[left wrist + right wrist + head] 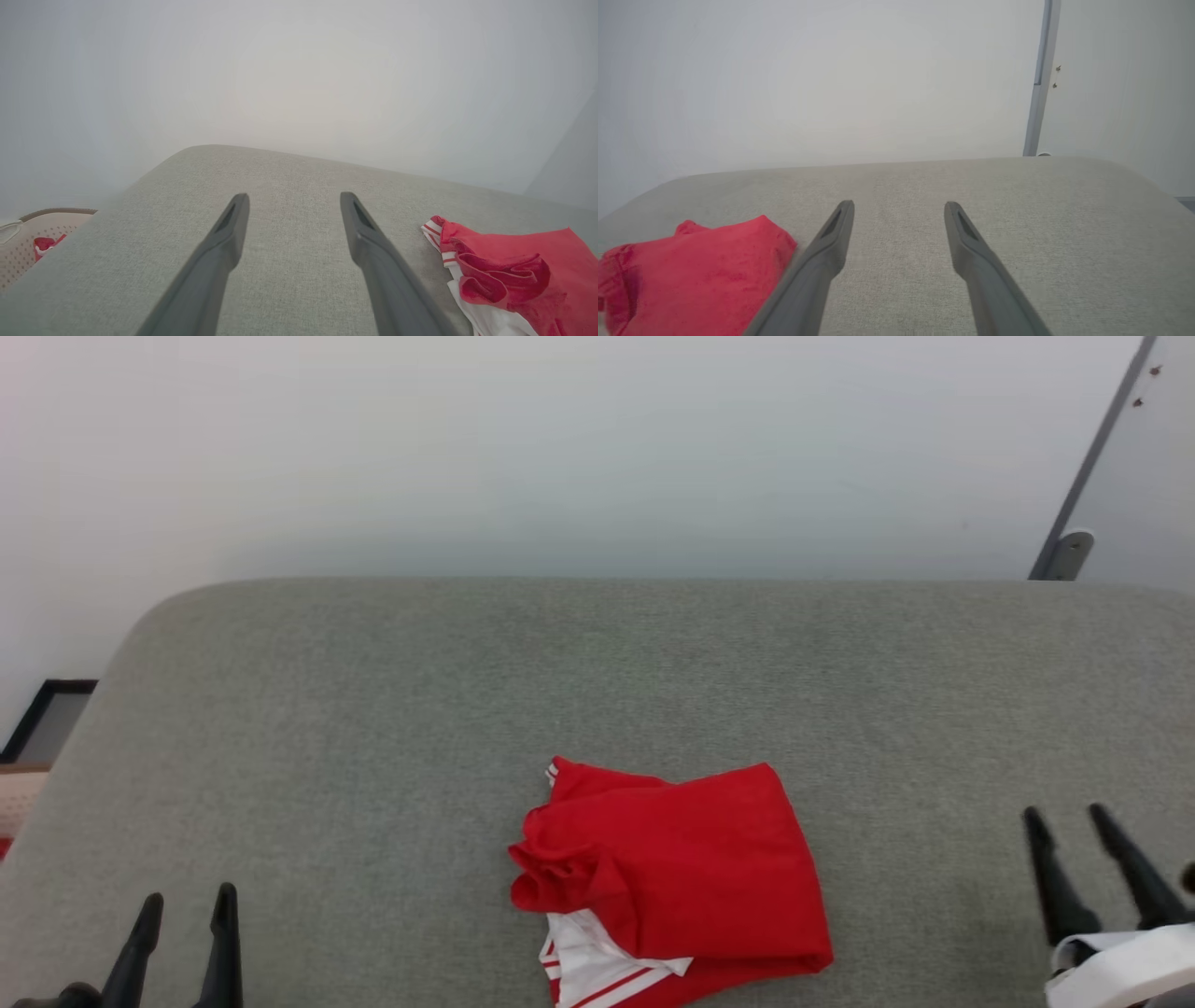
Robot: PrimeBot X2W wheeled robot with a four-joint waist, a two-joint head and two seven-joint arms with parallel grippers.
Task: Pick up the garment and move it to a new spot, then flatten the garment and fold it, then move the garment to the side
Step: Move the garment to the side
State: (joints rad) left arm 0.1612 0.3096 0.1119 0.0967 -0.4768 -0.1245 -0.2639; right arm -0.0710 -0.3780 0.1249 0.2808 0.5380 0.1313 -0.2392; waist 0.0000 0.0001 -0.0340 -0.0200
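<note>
The garment [686,873], a red shirt with a white striped sleeve poking out at its lower left, lies folded in a rumpled bundle near the front middle of the grey fabric surface [597,663]. The left wrist view has the garment [523,275] at its right edge; the right wrist view has the garment [691,275] at its lower left. My left gripper [187,905] stands open at the lower left, well clear of the cloth. My right gripper [1064,817] stands open at the lower right, also apart from it. Nothing sits between either pair of fingers.
A beige perforated basket [28,242] holding red-and-white cloth stands off the surface's left end. A white wall [560,448] rises behind the surface, with a grey post [1092,467] at the far right. A dark frame [42,719] sits low at the left.
</note>
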